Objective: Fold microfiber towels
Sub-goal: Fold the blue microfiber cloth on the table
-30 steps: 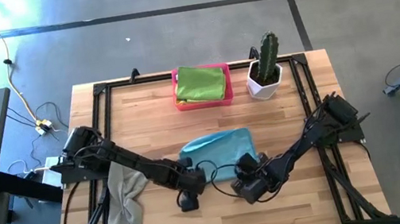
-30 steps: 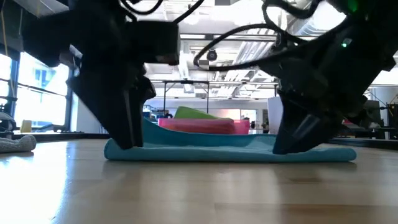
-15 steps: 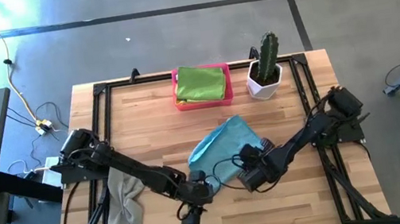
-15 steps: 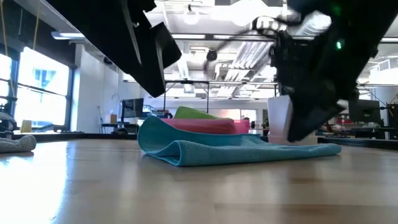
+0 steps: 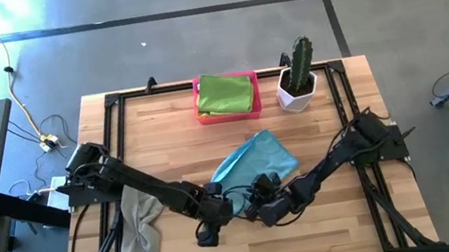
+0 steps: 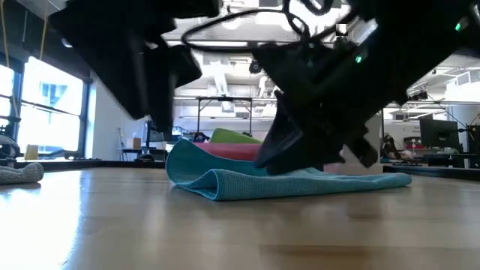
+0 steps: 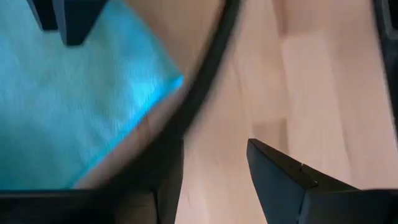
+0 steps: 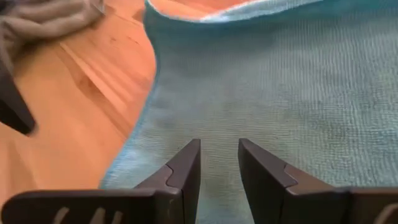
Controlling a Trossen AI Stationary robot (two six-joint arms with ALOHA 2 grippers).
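Bare wooden tabletop is lying open toward 6 o'clock. The folded light blue microfiber towel is sitting mid-table; the right gripper is hovering over it, fingers slightly apart, empty. The left gripper, fingers apart, is hovering beside its 7 o'clock edge, partly blurred.

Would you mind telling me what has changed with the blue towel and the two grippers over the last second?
The blue towel went from lying roughly straight to lying at a slant, turned counterclockwise. The left gripper has let go and sits open over bare wood. The right gripper moved leftward and now hovers open above the towel. The green towel in the pink tray, the grey towel and the cactus stayed put.
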